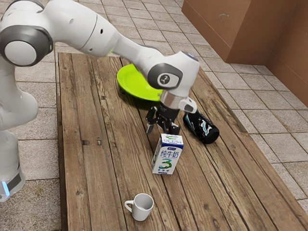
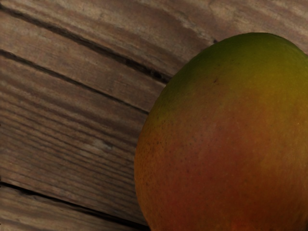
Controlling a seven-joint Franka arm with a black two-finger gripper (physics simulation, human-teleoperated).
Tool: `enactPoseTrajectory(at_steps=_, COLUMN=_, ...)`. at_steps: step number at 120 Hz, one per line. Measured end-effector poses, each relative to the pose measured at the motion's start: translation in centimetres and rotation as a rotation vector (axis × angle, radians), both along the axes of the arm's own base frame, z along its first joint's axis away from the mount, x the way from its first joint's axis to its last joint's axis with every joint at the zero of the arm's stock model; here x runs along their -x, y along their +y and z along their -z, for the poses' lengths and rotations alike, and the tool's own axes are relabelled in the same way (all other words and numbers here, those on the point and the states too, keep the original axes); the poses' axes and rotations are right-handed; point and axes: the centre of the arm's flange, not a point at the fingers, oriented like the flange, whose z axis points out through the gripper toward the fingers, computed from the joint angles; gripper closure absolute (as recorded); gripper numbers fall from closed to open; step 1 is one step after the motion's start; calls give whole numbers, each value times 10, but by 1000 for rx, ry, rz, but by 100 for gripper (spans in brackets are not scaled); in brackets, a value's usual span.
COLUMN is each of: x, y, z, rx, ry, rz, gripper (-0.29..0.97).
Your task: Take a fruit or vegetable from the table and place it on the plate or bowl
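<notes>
While the mango [image 2: 226, 139] rests on the plank table [image 1: 96, 144] just under the hand, as the wrist view has it, the gripper [image 1: 161, 129] hangs low over the boards with its fingers spread and nothing clasped between them. Finding: the claw is released and the grasp is not yet made.

Location of the fruit: on the bare wood, close below the hand and off to one side of it, not centred. Its skin is smooth and rounded, green passing into orange-red.

Step in hand, as judged: the final approach. To do it well, the hand should first be centred over the mango's broadest part. It should then go down with the fingers wide and close across the narrower axis, below the bulge, since so round a skin may squirt out of a high pinch.

Obstructions: a milk carton [image 1: 167, 154] stands upright just near of the gripper, and a dark can [image 1: 201, 126] lies on its side just to the exterior view's right. Neither should be struck.

Destination: a green plate [image 1: 134, 82] lies farther back, partly behind the forearm.

Pose: the arm enters from the exterior view's upper left, and its forearm slopes down across the plate. The wrist is bent so the hand points almost straight down. A white mug [image 1: 140, 207] stands well apart, toward the near edge.
</notes>
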Motion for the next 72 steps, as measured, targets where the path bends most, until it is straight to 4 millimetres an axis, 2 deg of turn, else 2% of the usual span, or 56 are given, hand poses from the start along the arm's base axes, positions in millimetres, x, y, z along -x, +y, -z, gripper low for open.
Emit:
enactPoseTrajectory(at_steps=12, x=-3, y=3, z=3, rx=-16, ry=0, rz=-6, gripper=0)
enactPoseTrajectory(at_steps=28, x=-8, y=22, z=8, rx=-30, ry=-4, rz=-37, gripper=0)
enactPoseTrajectory(at_steps=46, x=-10, y=27, z=11, rx=-28, ry=-12, rz=-39, gripper=0)
enactPoseTrajectory(at_steps=59, x=-23, y=47, z=20, rx=-48, ry=-24, rz=-74, gripper=0)
enactPoseTrajectory(at_steps=72, x=-28, y=51, z=24, rx=-37, ry=-33, rz=-72, gripper=1)
